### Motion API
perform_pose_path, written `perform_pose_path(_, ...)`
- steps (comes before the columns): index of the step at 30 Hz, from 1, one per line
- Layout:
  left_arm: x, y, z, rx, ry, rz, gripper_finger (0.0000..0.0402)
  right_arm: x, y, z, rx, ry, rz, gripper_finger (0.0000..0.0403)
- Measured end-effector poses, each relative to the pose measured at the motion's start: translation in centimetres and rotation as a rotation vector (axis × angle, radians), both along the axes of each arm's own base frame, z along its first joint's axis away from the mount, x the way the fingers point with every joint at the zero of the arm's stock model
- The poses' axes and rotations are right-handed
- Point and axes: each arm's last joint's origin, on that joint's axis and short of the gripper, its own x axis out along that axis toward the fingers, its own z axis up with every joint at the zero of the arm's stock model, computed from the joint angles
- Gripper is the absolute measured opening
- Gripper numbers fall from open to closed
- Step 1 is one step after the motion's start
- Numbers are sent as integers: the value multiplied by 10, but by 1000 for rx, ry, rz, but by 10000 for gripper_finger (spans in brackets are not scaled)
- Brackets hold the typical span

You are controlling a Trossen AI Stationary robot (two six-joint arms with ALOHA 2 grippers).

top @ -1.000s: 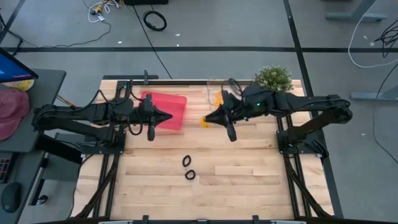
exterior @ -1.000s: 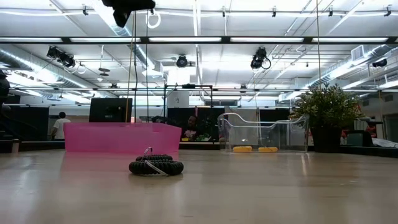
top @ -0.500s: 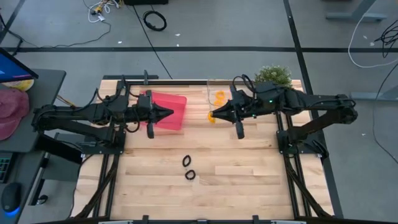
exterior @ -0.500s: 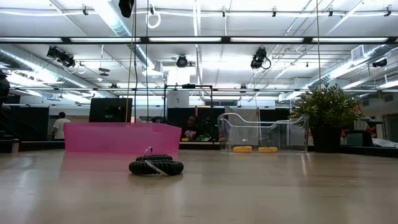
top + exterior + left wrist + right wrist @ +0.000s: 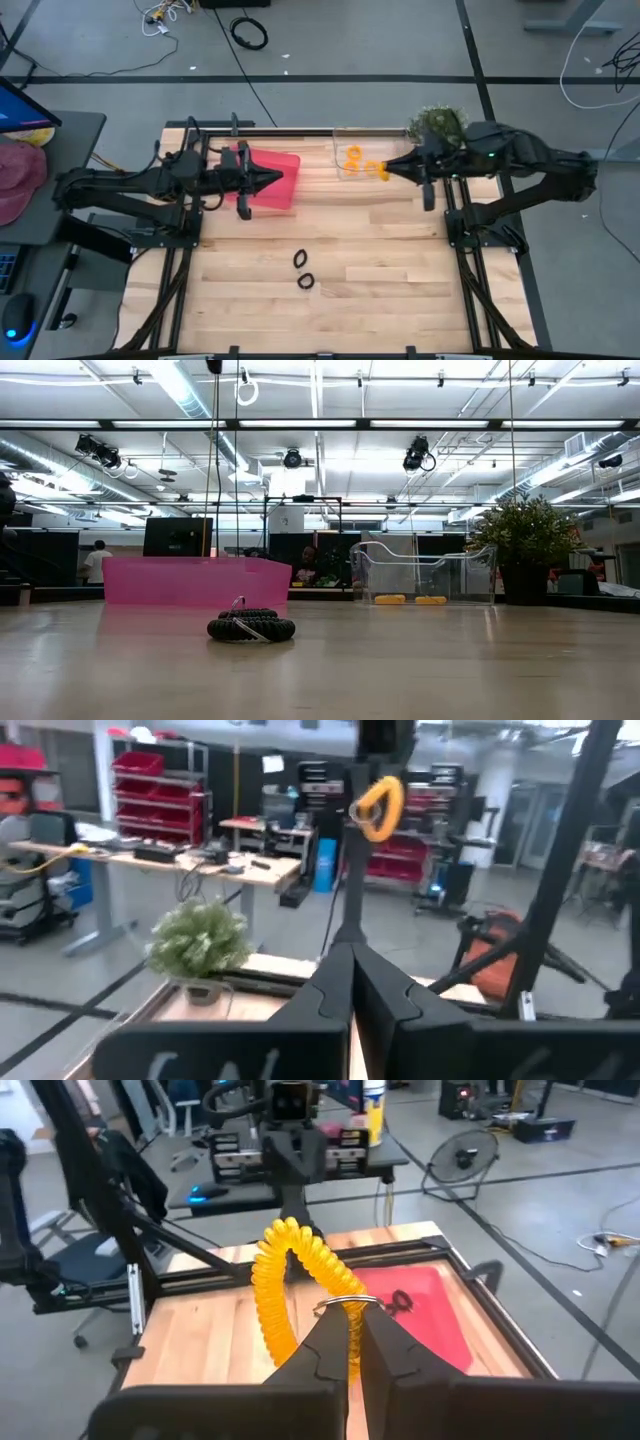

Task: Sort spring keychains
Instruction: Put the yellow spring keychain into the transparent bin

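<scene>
My right gripper [image 5: 390, 171] is shut on an orange spring keychain [image 5: 285, 1280], held in the air at the right side of the clear bin [image 5: 347, 160], which has two other orange keychains [image 5: 352, 156] in it. My left gripper [image 5: 280, 179] is shut on nothing above the pink bin [image 5: 272, 178]. A black keychain [image 5: 400, 1298] lies in the pink bin. Two black keychains [image 5: 300, 258] [image 5: 306, 281] lie on the table. The low view shows both of them [image 5: 250, 627] and two orange keychains [image 5: 390, 599] on the clear bin's floor. My right gripper pinches the orange keychain between its two fingertips at the end with the metal ring [image 5: 345, 1305]. The fingers lie about level and point toward the table's left. The coil [image 5: 275, 1270] loops out beyond the fingertips, and the keychain is lifted clear of table and bin.
A potted plant [image 5: 437, 123] stands at the far right corner, close behind my right arm. The pink and clear bins sit along the far edge. The near half of the wooden table [image 5: 400, 290] holds only the two black keychains.
My right gripper has carried the orange keychain from the table's middle toward the right and far edge, to the clear bin's right side, staying shut. My left gripper has risen out of the low view.
</scene>
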Motion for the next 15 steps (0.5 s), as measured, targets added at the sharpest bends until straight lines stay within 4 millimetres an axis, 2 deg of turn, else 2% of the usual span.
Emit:
perform_pose_path(9,36,-1,-13,45,-33,-25,7,-39,-5,8,4,-45,-76,2)
perform_pose_path(12,40,0,-16,46,-22,-27,7,-45,-5,-3,29,-73,-84,2)
perform_pose_path(15,41,1,-16,46,-27,-25,7,-51,-6,-26,75,-105,-108,2)
